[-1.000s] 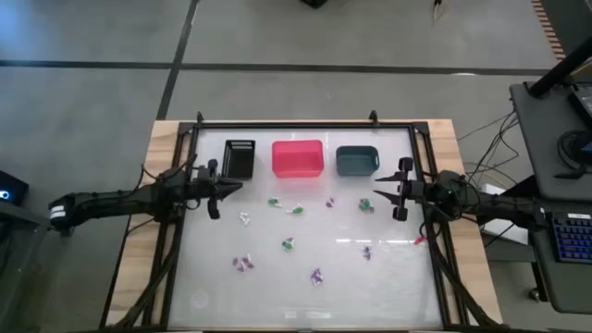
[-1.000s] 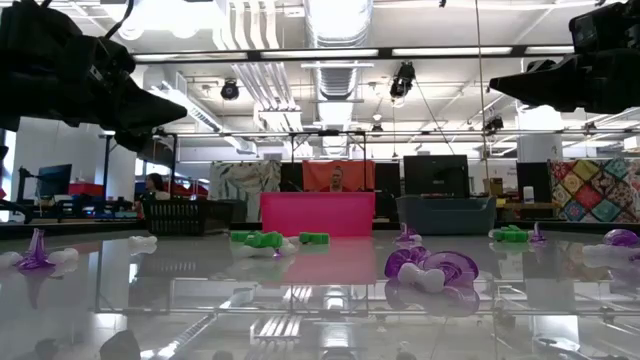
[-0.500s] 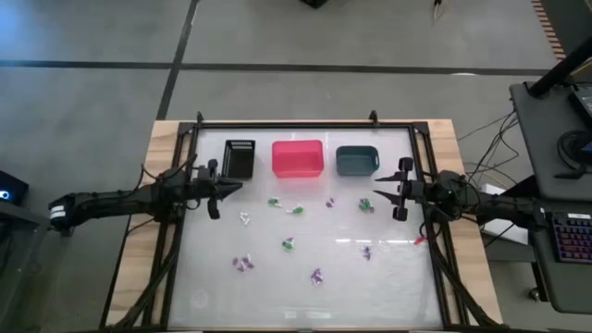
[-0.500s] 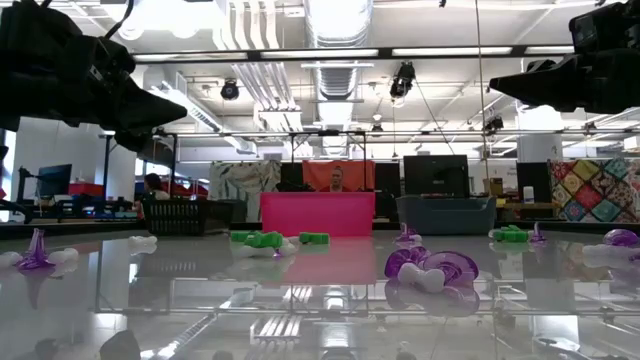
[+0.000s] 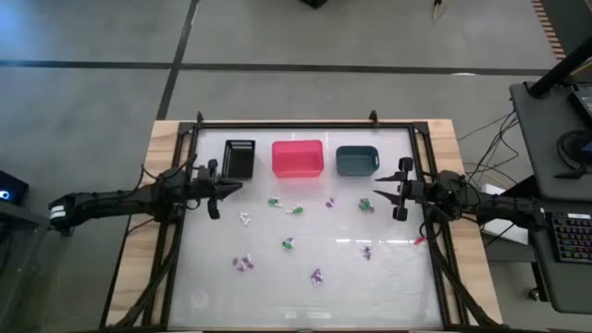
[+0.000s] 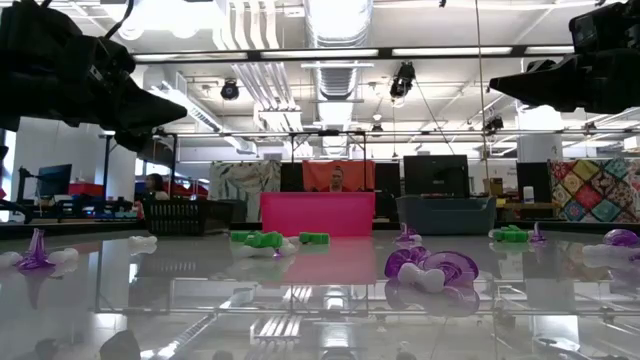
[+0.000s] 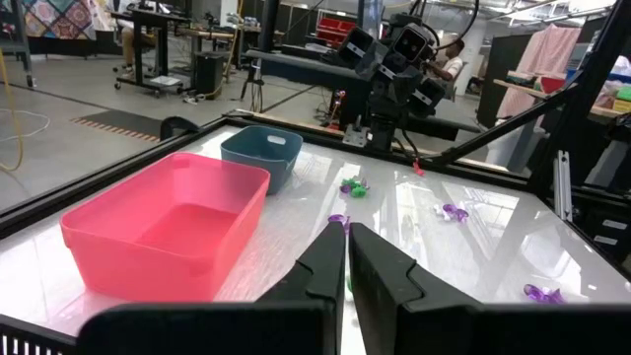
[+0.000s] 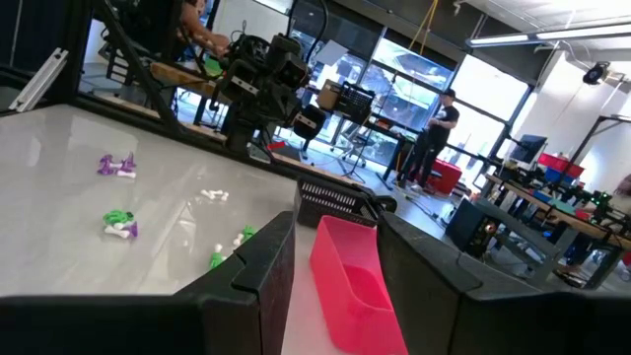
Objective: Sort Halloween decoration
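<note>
The Halloween decoration is several tiny green, purple and white trinkets scattered on the glossy tabletop, among them a green one, a white one and a purple one. All of them lie loose on the table. My left gripper hovers level at the table's left side, shut and with nothing between its fingers. My right gripper hovers level at the right side, open and holding nothing. Both grippers stay above the surface and short of the trinkets.
Three bins stand in a row along the far edge: black, pink and teal. A dark frame borders the table. In the low view a purple trinket lies closest to the near edge.
</note>
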You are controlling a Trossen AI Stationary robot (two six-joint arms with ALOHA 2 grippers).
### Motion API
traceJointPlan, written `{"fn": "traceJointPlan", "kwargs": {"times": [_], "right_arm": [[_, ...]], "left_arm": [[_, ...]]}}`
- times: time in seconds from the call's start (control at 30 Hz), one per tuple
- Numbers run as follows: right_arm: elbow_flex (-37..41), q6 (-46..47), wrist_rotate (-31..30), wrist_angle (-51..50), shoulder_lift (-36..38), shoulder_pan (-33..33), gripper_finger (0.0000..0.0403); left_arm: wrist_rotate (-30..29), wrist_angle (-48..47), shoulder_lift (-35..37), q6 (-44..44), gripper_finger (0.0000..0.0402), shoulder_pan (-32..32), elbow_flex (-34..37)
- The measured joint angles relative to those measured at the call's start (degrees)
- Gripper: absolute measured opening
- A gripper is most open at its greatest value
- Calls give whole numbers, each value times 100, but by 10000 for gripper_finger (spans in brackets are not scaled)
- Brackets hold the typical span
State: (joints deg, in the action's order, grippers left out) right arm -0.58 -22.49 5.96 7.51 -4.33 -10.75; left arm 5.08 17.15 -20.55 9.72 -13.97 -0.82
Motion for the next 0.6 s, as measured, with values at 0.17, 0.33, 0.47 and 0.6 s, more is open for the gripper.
{"fn": "traceJointPlan", "kwargs": {"times": [0.17,0.33,0.47,0.6], "right_arm": [[0,1,2,0,1,1,139],[-2,0,0,0,0,1,139],[-2,1,0,0,-1,1,139],[-2,-1,0,0,0,-1,139]], "left_arm": [[1,0,0,2,2,0,0],[0,0,0,1,2,-1,0],[2,0,1,0,2,-1,0],[-115,389,-2,306,2,2,0]]}}
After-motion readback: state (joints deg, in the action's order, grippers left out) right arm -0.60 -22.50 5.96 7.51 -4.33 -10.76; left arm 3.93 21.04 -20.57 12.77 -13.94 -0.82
